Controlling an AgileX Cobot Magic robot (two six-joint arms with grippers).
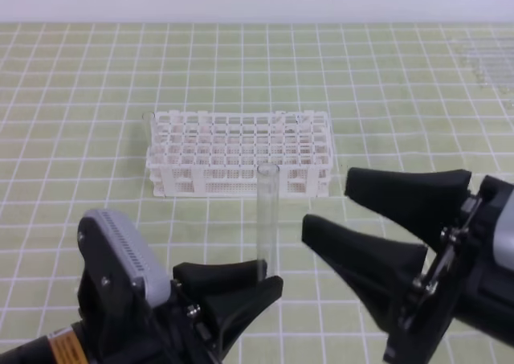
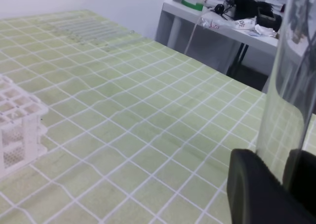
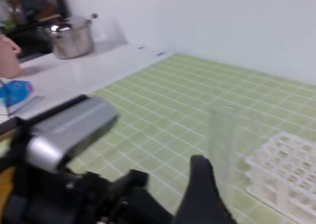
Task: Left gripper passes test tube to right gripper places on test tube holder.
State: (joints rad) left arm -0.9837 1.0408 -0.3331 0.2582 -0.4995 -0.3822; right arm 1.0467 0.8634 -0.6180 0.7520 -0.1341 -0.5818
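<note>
The left gripper (image 1: 261, 277) is clenched on the lower end of the test tube (image 1: 267, 211), which stands upright above it in front of the test tube holder (image 1: 239, 153) and apart from it. In the left wrist view the glass rises between the two black fingers (image 2: 256, 194), confirming a firm pinch at the base.

The right gripper (image 1: 325, 211) has its jaws spread wide, just beside the tube on its right and not touching it; it grasps nothing.

Judgement: the handover is at the approach stage. To do it well, the right gripper should advance until the tube's upper half sits centred between its fingers, well clear of the left fingertips, then close squarely. The left gripper should let go only once that grip is seated. A glancing finger could tip or snap the thin glass, so the approach wants to be slow and level.

The green gridded mat (image 1: 96, 83) carries the rack.
</note>
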